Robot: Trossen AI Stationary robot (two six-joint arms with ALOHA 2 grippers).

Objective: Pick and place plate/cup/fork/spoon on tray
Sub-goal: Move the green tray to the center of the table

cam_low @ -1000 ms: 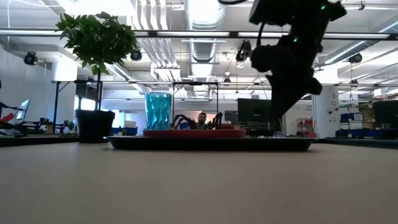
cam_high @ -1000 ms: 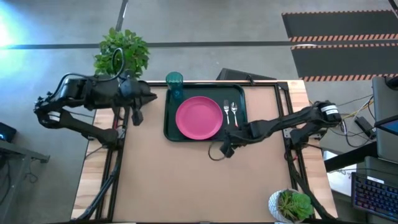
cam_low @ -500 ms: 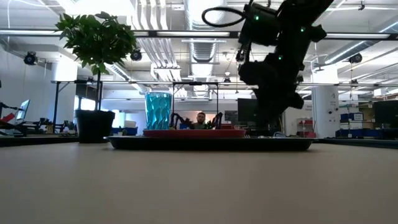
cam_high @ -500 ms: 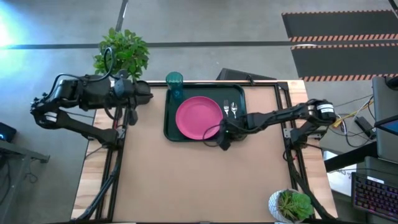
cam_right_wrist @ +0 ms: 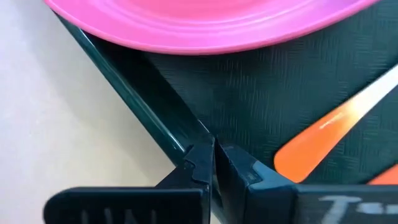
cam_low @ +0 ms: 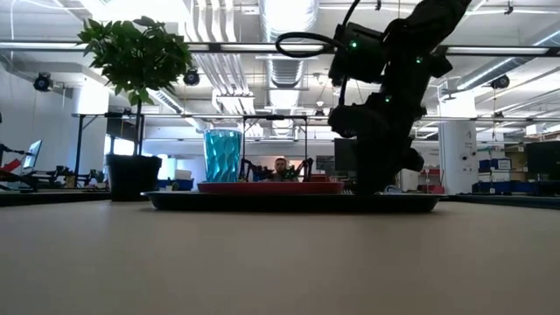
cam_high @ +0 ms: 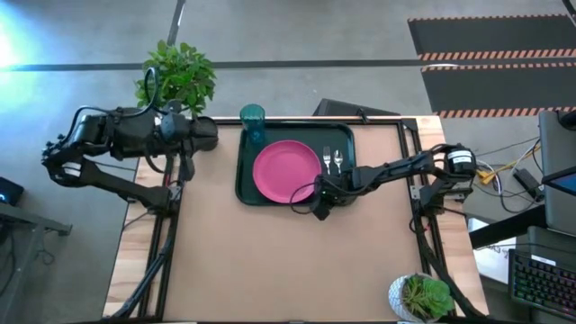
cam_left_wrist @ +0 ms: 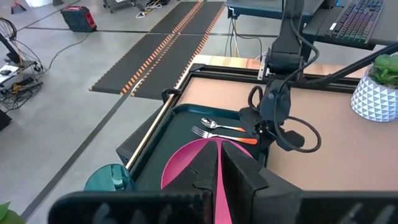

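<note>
Tray (cam_high: 245,184) nudged left w/ pink plate (cam_high: 286,171) (right pincer (cam_high: 320,203) at rim).

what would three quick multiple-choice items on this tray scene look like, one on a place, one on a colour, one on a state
1. Where is the cup?
A. in a corner of the tray
B. on the plate
C. on the bare table

2. What colour is the plate?
A. white
B. pink
C. blue

3. How are the fingers of the right gripper?
A. wide open
B. shut on the spoon
C. shut at the tray's rim

Answers:
1 A: the high view shows it in the tray's far corner, on the left arm's side.
2 B: every view shows it pink.
3 C: the right wrist view shows its fingers closed together at the rim, near the fork's orange handle.
</note>
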